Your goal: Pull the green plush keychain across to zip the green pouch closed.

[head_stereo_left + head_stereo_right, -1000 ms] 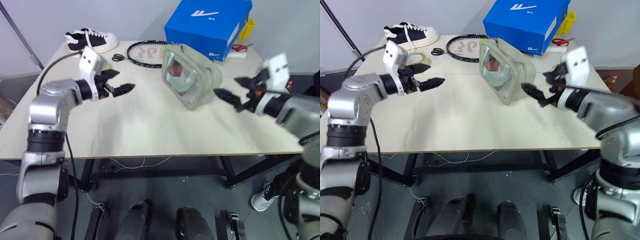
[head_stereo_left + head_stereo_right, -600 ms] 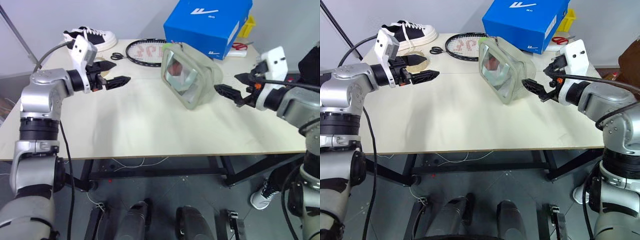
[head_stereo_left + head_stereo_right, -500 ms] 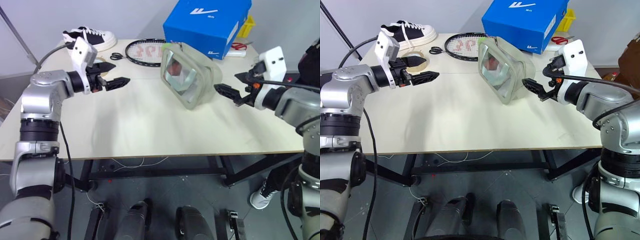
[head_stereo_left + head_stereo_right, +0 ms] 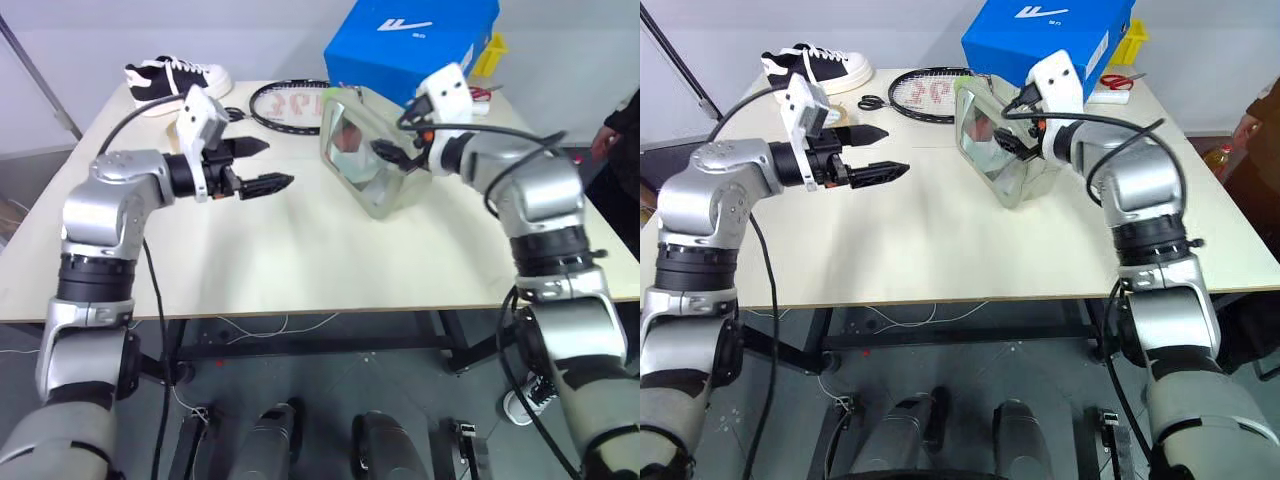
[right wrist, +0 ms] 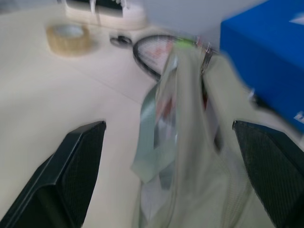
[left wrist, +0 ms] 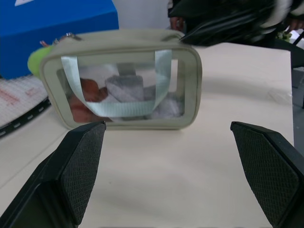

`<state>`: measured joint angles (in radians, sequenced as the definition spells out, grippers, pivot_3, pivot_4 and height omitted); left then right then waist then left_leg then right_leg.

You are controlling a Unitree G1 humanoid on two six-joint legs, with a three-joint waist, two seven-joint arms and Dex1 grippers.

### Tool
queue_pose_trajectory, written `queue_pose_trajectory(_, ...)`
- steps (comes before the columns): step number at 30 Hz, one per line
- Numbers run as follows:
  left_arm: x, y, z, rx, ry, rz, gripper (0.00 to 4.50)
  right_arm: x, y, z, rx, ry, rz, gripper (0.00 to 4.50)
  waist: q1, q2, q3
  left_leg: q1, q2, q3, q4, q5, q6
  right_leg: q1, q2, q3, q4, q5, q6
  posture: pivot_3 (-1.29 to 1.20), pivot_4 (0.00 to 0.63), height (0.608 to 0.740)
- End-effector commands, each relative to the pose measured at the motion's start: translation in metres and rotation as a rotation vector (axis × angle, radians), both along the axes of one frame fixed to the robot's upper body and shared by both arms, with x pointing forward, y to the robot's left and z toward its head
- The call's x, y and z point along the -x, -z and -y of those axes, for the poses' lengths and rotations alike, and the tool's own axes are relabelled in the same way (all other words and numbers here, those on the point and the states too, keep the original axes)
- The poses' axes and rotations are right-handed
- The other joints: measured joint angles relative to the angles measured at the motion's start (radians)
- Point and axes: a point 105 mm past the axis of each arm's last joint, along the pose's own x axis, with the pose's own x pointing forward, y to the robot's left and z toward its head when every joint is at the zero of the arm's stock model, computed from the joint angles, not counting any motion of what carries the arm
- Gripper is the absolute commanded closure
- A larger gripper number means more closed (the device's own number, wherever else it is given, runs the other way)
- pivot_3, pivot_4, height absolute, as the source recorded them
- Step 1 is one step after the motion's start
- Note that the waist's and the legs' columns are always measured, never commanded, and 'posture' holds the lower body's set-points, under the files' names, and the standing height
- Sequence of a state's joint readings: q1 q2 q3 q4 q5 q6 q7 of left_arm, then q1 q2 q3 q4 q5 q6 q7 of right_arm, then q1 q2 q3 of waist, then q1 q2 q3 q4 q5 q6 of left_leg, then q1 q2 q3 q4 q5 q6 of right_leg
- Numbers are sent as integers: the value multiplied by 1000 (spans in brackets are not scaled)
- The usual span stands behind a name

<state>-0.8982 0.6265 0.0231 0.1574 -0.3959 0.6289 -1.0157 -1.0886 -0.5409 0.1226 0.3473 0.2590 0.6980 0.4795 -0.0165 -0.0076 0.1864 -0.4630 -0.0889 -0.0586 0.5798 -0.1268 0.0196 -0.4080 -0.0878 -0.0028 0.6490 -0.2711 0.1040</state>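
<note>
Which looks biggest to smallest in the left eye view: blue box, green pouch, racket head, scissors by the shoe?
1. Blue box
2. Green pouch, somewhat smaller than the box, though it stands nearer the camera
3. Racket head, partly hidden behind the pouch, so its rank below the pouch is unsure
4. Scissors, clearly smallest

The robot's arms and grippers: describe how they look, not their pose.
Both arms are silver-grey metal shells with black bands at the joints. Each wrist bears a white boxy camera block with a black cable looping from it. The left gripper and right gripper have black tapering jaws; the wrist views show fine cross-hatched pads.
</note>
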Motion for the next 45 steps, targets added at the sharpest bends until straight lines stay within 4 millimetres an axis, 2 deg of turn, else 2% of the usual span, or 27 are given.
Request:
queue_pose_trajectory(1, 11, -13, 2, 21, 2, 49, 0, -17, -19, 3, 35, 37, 70, 68, 3, 0, 1, 0, 0, 0, 0, 0, 0, 0, 0, 0, 0, 0, 0, 0, 150, 740)
queue_pose_trajectory(3, 13, -11, 2, 34, -15, 47, 0, -22, -15, -3, 42, 7, 46, 68, 1, 0, 1, -1, 0, 1, 0, 0, -1, -1, 1, 0, 0, 0, 1, 0, 150, 740)
queue_pose_trajectory(6, 13, -10, -1, 47, -48, 46, 0, -24, -9, -12, 62, -37, 22, 987, -1, 0, 1, 0, 0, 0, -2, 1, -1, -2, 1, 0, 1, 0, 1, 0, 150, 740)
queue_pose_trajectory(11, 16, -10, -8, 57, -83, 40, 0, -24, -10, -20, 67, -87, 26, 3610, -3, 0, 1, 0, 0, 0, -3, 2, -3, -2, 4, 1, 4, 0, 0, 0, 150, 740)
queue_pose_trajectory(13, 15, -8, -10, 59, -99, 35, 0, -24, -10, -20, 65, -88, 32, 4451, -2, 0, 1, 1, 0, 0, -3, 2, -4, -2, 4, 1, 4, 0, 0, 0, 150, 740)
queue_pose_trajectory(16, 14, -6, -15, 55, -116, 31, 0, -21, -13, -23, 95, -131, 64, 4451, -1, 0, 1, 1, 1, 0, -3, 2, -6, -2, 5, 1, 5, 1, 0, 0, 150, 740)
queue_pose_trajectory(18, 10, -9, -25, 53, -147, 33, 0, -11, -23, -31, 103, -229, 132, 4451, -2, 0, 1, 1, 1, 0, -3, 2, -6, -3, 5, 1, 5, 1, 0, 0, 150, 740)
queue_pose_trajectory(21, 8, -20, -45, 89, -187, 14, 0, 12, -35, -41, 79, -408, 188, 4451, -4, 1, 2, 1, 1, 0, -3, 3, -5, -4, 6, 1, 5, 1, 0, 0, 150, 740)
queue_pose_trajectory(23, 12, -22, -56, 74, -179, -4, 0, 32, -36, -44, 126, -541, 217, 4451, -5, 1, 2, 1, 1, 0, -4, 3, -5, -5, 6, 1, 6, 1, 0, 0, 150, 740)
queue_pose_trajectory(25, 20, -24, -63, 50, -152, -20, 0, 45, -23, -42, 211, -620, 205, 4451, -4, 1, 3, 0, 1, 0, -4, 3, -5, -5, 6, 1, 5, 1, 0, 0, 150, 740)
queue_pose_trajectory(26, 22, -32, -69, 78, -148, -35, 0, 54, -14, -42, 241, -675, 189, 4451, -4, 1, 3, 0, 1, 0, -4, 3, -5, -5, 6, 1, 5, 1, 0, 0, 150, 740)
queue_pose_trajectory(29, 27, -45, -81, 137, -152, -56, 0, 82, 3, -48, 245, -830, 174, 4451, 0, 0, 3, 1, 1, -1, -3, 2, -6, -3, 6, 0, 5, 1, 0, 0, 150, 740)
queue_pose_trajectory(31, 29, -43, -82, 138, -147, -71, 0, 93, 13, -51, 282, -887, 189, 4451, -1, 0, 3, 1, 1, -1, -2, 2, -7, -2, 5, 0, 5, 1, 0, 0, 150, 740)
queue_pose_trajectory(35, 34, -31, -72, 113, -109, -97, 0, 94, 33, -48, 340, -887, 161, 4451, -1, 0, 3, 2, 2, -1, -1, 2, -8, -2, 4, 1, 5, 1, -1, 0, 150, 740)
queue_pose_trajectory(39, 37, -24, -66, 107, -84, -118, 0, 95, 38, -46, 343, -891, 146, 4451, 0, 0, 3, 2, 2, -1, -1, 2, -8, -2, 3, 1, 5, 1, -1, 0, 150, 740)
queue_pose_trajectory(44, 32, -15, -74, 98, -123, -137, 0, 100, 24, -39, 340, -873, 144, 2316, 1, 0, 3, 2, 2, -1, -1, 2, -8, -2, 3, 2, 5, 1, -1, 0, 150, 740)
queue_pose_trajectory(45, 29, -14, -77, 101, -143, -133, 0, 102, 20, -38, 339, -867, 151, 2316, 2, 0, 3, 2, 2, -1, -1, 2, -8, -3, 3, 2, 5, 1, -1, 0, 150, 740)
